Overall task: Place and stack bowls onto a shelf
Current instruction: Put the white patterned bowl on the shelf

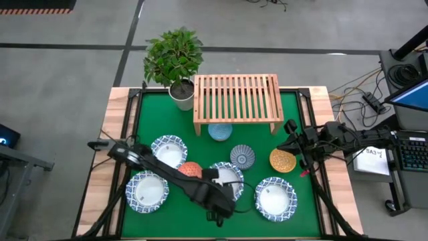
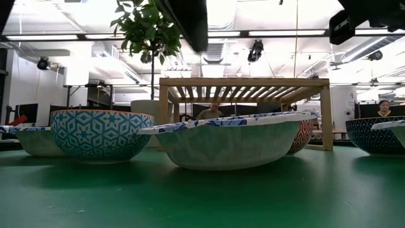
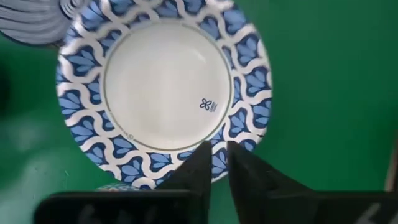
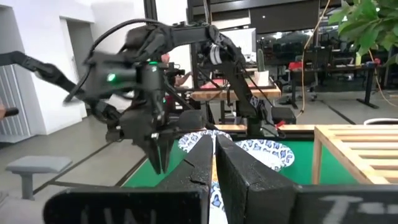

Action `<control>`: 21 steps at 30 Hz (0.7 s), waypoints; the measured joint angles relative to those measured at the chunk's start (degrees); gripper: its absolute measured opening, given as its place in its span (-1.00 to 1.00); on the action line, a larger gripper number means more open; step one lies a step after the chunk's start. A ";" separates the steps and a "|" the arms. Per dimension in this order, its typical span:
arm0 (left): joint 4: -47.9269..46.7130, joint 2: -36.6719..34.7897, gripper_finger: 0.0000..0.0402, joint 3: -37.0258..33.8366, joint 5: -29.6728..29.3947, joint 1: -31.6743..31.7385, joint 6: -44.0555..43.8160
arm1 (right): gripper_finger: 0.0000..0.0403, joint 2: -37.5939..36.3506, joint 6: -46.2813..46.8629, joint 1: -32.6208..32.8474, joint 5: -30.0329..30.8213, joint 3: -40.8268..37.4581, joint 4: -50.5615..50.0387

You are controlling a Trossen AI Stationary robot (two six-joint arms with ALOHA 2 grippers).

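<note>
Four wide white bowls with blue patterned rims sit on the green mat (image 1: 148, 192) (image 1: 168, 150) (image 1: 227, 177) (image 1: 275, 198). The smaller bowls stand between them and the shelf: orange-red (image 1: 190, 170), pale blue (image 1: 220, 131), dark-blue patterned (image 1: 242, 156), mustard yellow (image 1: 283, 160). The light-wood shelf (image 1: 236, 99) stands at the far side, with nothing on its slats. My left gripper (image 1: 217, 214) (image 3: 217, 163) hovers slightly open above the near rim of a white bowl (image 3: 166, 87), pointing down. My right gripper (image 4: 214, 158) waits shut at the table's right side.
A potted plant in a white pot (image 1: 179, 92) stands at the shelf's left end. The pale blue bowl sits partly under the shelf's front edge. Wooden borders (image 1: 115, 161) frame the mat. Bare mat shows between the bowls and along the near edge.
</note>
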 joint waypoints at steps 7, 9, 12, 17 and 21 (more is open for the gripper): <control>3.63 3.52 -0.34 0.40 0.74 -0.92 -1.21 | -0.95 -0.02 -0.01 0.00 0.00 0.00 -0.52; 5.08 3.27 -0.26 -1.96 1.09 -1.27 -0.99 | -0.95 0.00 -0.30 0.00 -0.02 0.00 -0.63; 7.96 3.27 -0.21 -4.56 1.16 -1.88 -0.75 | -0.95 -0.02 -0.13 0.00 0.00 0.00 -0.87; 13.85 3.23 -0.22 -7.99 1.16 -2.45 0.51 | -0.95 0.04 0.16 0.00 0.00 0.00 -1.27; 15.82 3.43 -0.26 -10.72 0.05 -2.47 0.51 | -0.95 0.04 0.22 0.00 0.00 0.00 -1.27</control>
